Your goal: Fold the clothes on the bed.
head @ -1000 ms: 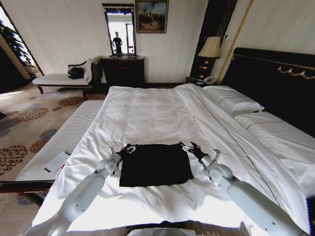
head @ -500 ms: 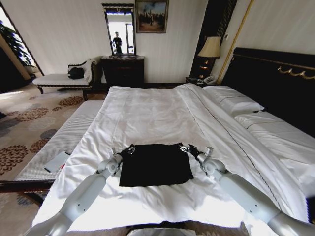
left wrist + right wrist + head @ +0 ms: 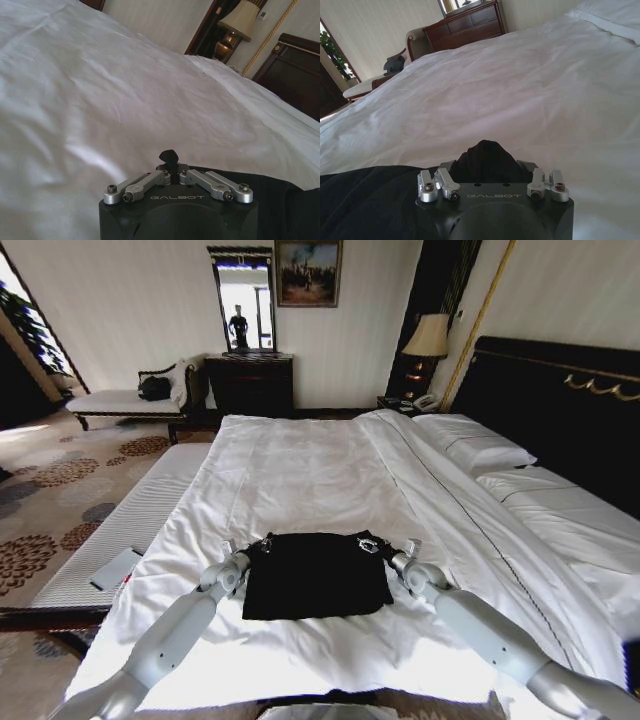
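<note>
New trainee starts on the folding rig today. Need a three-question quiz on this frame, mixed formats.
1. True or false: the black T-shirt lies on the bed's white duvet.
2. Which corner is the right claw closing on? A) far right corner B) near left corner C) none, it is parked off the bed
3. Fill in: between the left claw's fingers sits a small pinch of black ____.

Key
1. True.
2. A: in the right wrist view, black fabric bunches between its fingers.
3. Fabric, the T-shirt's far left corner, as the left wrist view shows.
</note>
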Controlling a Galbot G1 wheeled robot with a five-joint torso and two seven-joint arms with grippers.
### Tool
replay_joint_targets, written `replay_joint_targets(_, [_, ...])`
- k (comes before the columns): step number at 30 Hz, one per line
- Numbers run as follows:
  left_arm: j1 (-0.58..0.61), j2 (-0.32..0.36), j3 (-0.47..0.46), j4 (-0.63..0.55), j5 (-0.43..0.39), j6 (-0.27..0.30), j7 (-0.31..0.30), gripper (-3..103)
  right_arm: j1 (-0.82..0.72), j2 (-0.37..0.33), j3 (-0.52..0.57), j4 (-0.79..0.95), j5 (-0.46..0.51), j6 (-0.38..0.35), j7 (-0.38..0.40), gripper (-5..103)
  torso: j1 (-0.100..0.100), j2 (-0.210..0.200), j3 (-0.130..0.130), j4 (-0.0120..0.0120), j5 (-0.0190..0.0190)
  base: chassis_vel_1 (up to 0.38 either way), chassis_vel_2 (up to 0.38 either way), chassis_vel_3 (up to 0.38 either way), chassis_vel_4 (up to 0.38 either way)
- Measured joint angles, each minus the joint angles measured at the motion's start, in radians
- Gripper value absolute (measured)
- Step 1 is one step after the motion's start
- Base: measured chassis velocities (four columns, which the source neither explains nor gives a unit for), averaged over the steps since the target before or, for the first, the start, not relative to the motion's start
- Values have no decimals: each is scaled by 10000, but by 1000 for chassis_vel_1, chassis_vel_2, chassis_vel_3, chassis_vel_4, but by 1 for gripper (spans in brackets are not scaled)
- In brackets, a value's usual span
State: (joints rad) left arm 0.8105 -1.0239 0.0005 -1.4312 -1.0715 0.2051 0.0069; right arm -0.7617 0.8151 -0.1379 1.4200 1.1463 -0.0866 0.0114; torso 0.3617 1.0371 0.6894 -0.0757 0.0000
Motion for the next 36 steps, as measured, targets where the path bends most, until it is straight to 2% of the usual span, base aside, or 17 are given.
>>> replay_joint_targets(1, [13,0,-10,-6,0,-3,0,3,5,0,0,-3,-1,16,-2,65,0,0,0,0,0,0,0,0,0])
replay_joint_targets(4, [38,2,-38,-23,0,-10,0,3,21,-11,0,-7,-1,46,-5,60,0,0,0,0,0,0,0,0,0])
replay_joint_targets(6, [75,7,-82,-62,1,-21,1,3,60,-42,5,-15,4,95,-15,49,0,0,0,1,1,0,0,0,0])
replay_joint_targets(7, [75,7,-82,-62,1,-21,1,3,60,-42,5,-15,4,95,-15,49,0,0,0,1,1,0,0,0,0])
replay_joint_targets(11, [138,24,-149,-137,1,-37,1,3,132,-95,-33,-14,11,133,-51,27,0,1,0,0,0,0,0,0,0])
replay_joint_targets(13, [148,26,-161,-146,1,-40,1,3,136,-100,-47,-10,9,143,-60,27,0,1,0,1,1,0,0,0,0])
replay_joint_targets(17, [208,9,-263,-195,2,-49,0,3,88,-118,-61,75,-5,162,-67,5,0,0,0,1,0,0,0,0,0])
replay_joint_targets(23, [346,0,-342,-265,74,-71,1,3,-149,-206,-50,195,-189,232,-157,1,0,1,0,1,0,0,0,0,0])
replay_joint_targets(25, [415,-36,-356,-321,155,-114,1,3,-337,-280,-50,230,-492,447,-474,1,0,1,0,0,0,0,0,0,0])
replay_joint_targets(30, [447,-58,-475,-453,392,-298,1,3,-408,-343,132,324,-693,843,-678,1,0,0,0,1,1,0,0,0,0])
replay_joint_targets(33, [390,14,-569,-612,331,-339,1,3,-309,-414,235,387,-687,999,-675,1,0,0,1,0,0,0,0,0,0])
replay_joint_targets(36, [84,427,-781,-1201,-81,-448,3,3,-6,-744,570,805,-763,1377,-690,1,0,0,1,2,-1,0,0,0,0])
